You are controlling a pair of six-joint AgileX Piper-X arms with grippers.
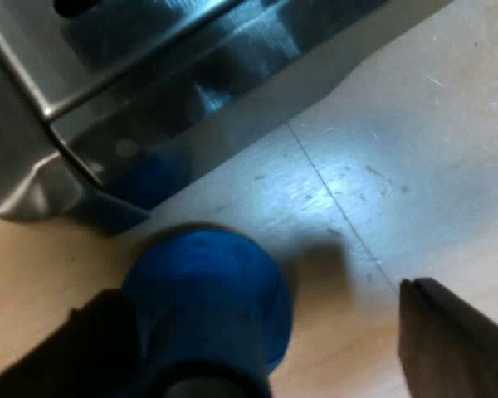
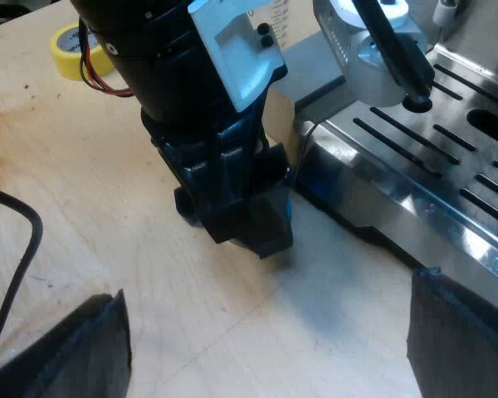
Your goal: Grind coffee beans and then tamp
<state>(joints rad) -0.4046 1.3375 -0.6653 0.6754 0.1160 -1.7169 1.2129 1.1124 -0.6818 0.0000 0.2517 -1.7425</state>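
The rounded plastic tamper (image 1: 203,307) is deep blue, the flat wooden table (image 1: 448,124) pale tan with fine scratches and one thin dark line, the brushed-steel espresso machine (image 2: 373,178) silver with black slots striping its tray and a blue reflection, the tape roll (image 2: 64,58) yellow.

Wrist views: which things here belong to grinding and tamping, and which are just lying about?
For the job: espresso machine; blue tamper, inside the open left gripper.
Lying about: yellow tape roll; measuring glass.
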